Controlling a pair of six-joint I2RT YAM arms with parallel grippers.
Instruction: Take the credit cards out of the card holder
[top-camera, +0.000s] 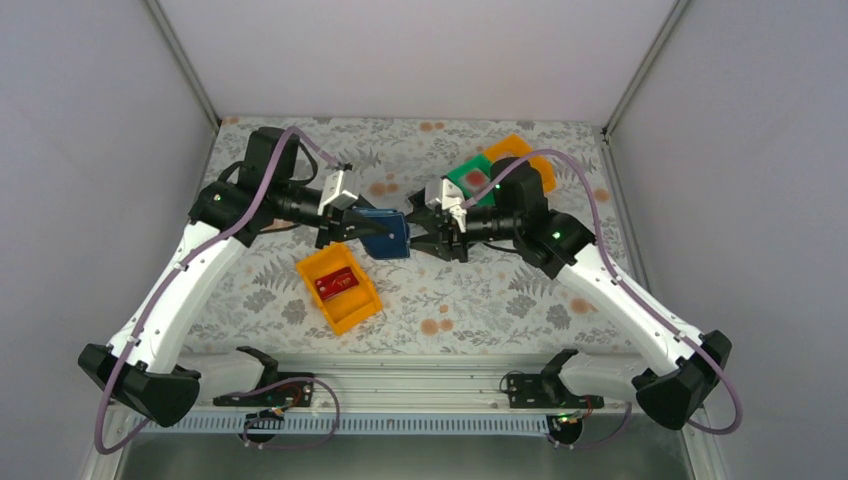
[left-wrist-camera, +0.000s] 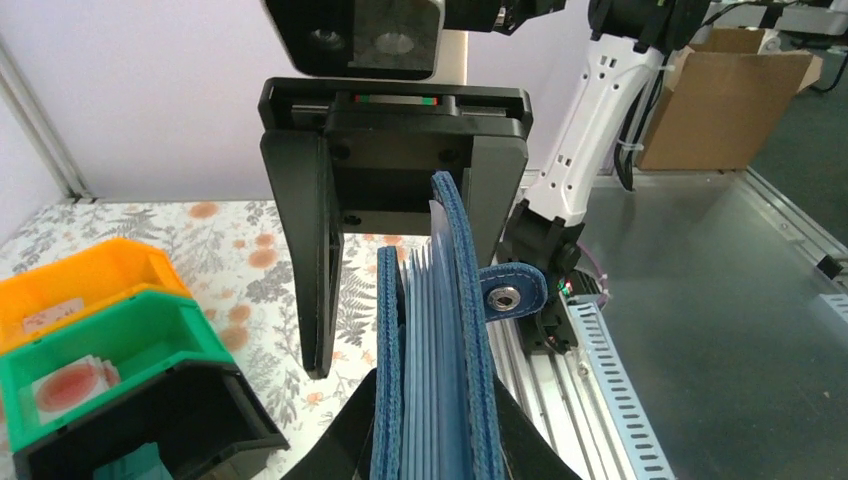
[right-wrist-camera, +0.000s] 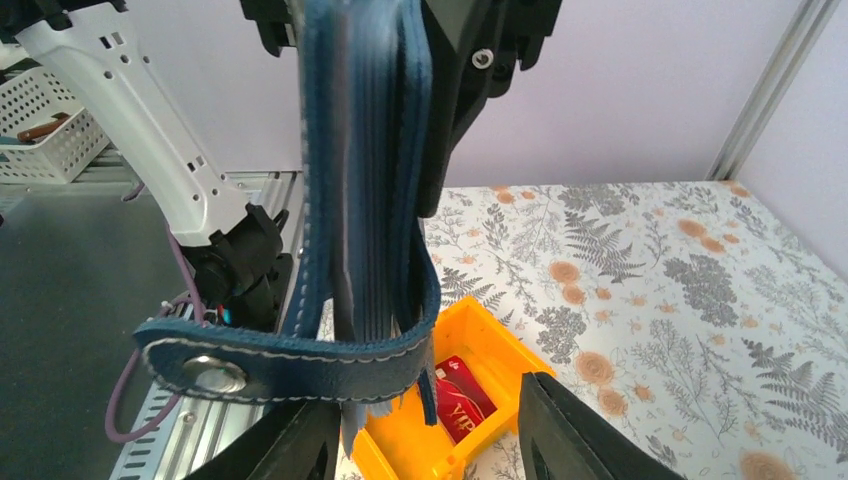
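Left gripper (top-camera: 350, 231) clamps the soft, floppy card holder (top-camera: 388, 234); right gripper (top-camera: 425, 238) gapes around its tab end, probably the best hold.

The card holder (top-camera: 388, 235) is hanging above the middle of the surface (top-camera: 560, 300), standing on edge. The left end effector (top-camera: 352, 232) is clamping it from the left. The right end effector (top-camera: 432, 238) is straddling its right end, fingers lying apart on either side. The snap tab (left-wrist-camera: 508, 292) is sticking out toward the arm bases. In front of the holder and slightly left, the near bin (top-camera: 345, 315) is sitting on the surface with one card (top-camera: 336, 285) lying in it. Behind and right, three bins are standing in a touching row: back bin (left-wrist-camera: 90, 280), middle bin (left-wrist-camera: 150, 325) and front bin (left-wrist-camera: 200, 410). A second card (left-wrist-camera: 70, 385) is lying in the middle bin and a third card (left-wrist-camera: 135, 465) in the front bin.
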